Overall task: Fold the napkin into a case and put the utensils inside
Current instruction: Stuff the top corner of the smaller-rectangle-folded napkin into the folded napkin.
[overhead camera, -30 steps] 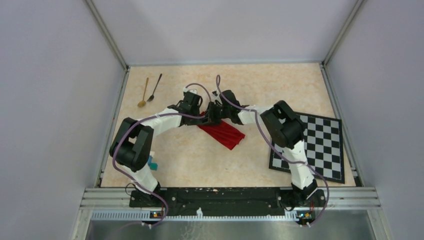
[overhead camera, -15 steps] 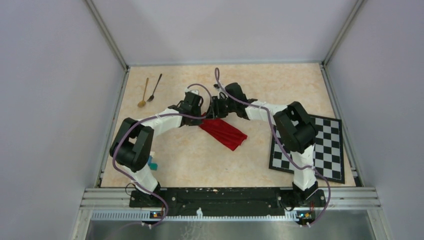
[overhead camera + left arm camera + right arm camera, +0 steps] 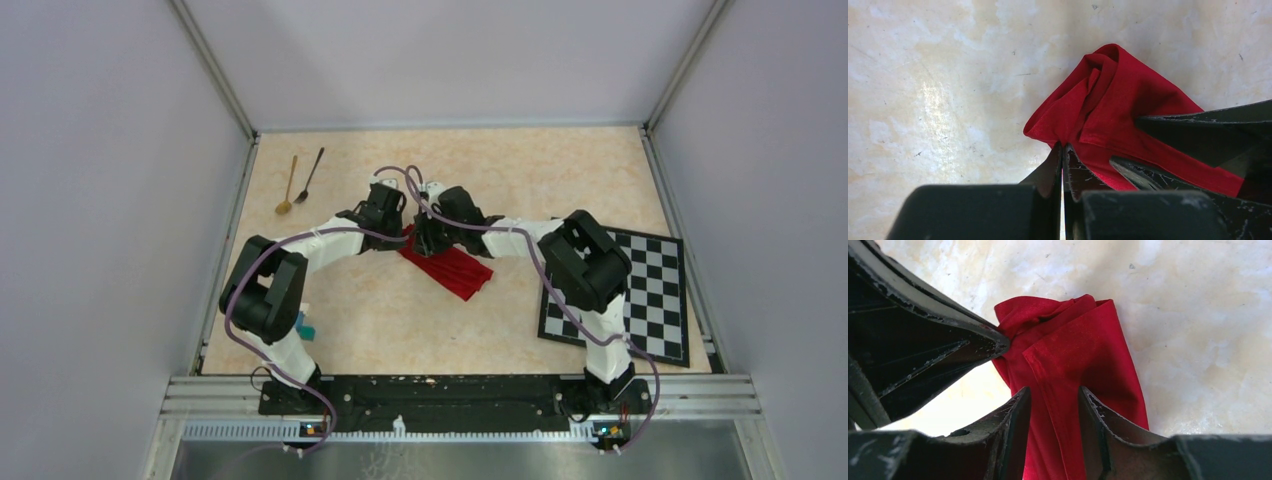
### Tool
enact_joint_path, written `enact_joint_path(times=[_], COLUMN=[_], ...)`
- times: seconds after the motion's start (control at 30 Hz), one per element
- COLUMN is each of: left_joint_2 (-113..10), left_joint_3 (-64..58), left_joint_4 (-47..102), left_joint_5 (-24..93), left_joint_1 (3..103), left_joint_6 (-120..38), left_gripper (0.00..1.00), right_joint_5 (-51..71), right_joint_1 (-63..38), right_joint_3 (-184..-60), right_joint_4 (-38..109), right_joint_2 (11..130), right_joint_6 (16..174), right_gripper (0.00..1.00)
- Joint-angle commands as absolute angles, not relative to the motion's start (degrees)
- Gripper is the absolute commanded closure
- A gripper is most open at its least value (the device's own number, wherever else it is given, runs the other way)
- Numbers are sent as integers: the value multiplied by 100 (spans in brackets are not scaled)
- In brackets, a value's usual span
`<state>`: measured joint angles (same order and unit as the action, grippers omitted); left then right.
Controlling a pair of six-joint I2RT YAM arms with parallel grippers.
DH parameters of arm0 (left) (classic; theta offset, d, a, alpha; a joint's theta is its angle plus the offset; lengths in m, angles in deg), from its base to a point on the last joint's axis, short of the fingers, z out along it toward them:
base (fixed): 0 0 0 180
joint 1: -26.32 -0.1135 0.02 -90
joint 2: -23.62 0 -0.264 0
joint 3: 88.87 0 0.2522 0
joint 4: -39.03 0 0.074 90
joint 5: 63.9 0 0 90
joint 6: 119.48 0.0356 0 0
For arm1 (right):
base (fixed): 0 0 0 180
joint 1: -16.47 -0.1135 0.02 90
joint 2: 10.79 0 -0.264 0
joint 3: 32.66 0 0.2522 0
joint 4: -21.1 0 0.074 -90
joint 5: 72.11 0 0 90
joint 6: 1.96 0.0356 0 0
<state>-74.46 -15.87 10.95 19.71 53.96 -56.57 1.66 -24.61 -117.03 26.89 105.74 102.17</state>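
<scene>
The red napkin (image 3: 455,267) lies folded into a narrow strip in the middle of the table. My left gripper (image 3: 404,236) is shut on its far-left corner; in the left wrist view the tips (image 3: 1063,148) pinch the bunched cloth (image 3: 1118,100). My right gripper (image 3: 426,240) hovers right beside it, open, its jaws astride a ridge of the napkin (image 3: 1073,355) with a gap either side (image 3: 1054,393). The left fingers (image 3: 948,340) show in the right wrist view. A gold spoon (image 3: 289,186) and a black fork (image 3: 310,174) lie side by side at the far left.
A black-and-white chequered mat (image 3: 640,290) lies at the right, partly under the right arm. A small teal block (image 3: 306,329) sits by the left arm's base. Metal frame posts and grey walls bound the table.
The right gripper opened, letting go of the cloth, drew back a little, then came down again over the napkin's corner. The left gripper kept its hold and stayed put.
</scene>
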Motion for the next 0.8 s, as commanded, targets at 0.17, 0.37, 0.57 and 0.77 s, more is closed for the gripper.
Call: enact_joint_path(times=[0.17,0.37,0.57,0.77], left_joint_2=[-7263,-7284,-7255,-7188], left_joint_3=[-1785,-1991,-1979,-2044], left_joint_4=[1529,1762,1792,1802], left_joint_5=[2169,2274,2305,2298], left_joint_1=[5417,5403,5342,5322], left_joint_6=[-5769,-5882,-5877,-5831], left_gripper=[100,100,100,100], right_joint_5=[1591,2338,1883,559], right_joint_1=[-2905,-3229,-3306,-2989], right_joint_3=[-11364,-11252,-11152,-11332], right_joint_4=[2188,2063,1709,1031], right_joint_2=[10617,10720,10661,10625], right_joint_6=[10735,10886,10946,11842], right_gripper=[60,66,86,100])
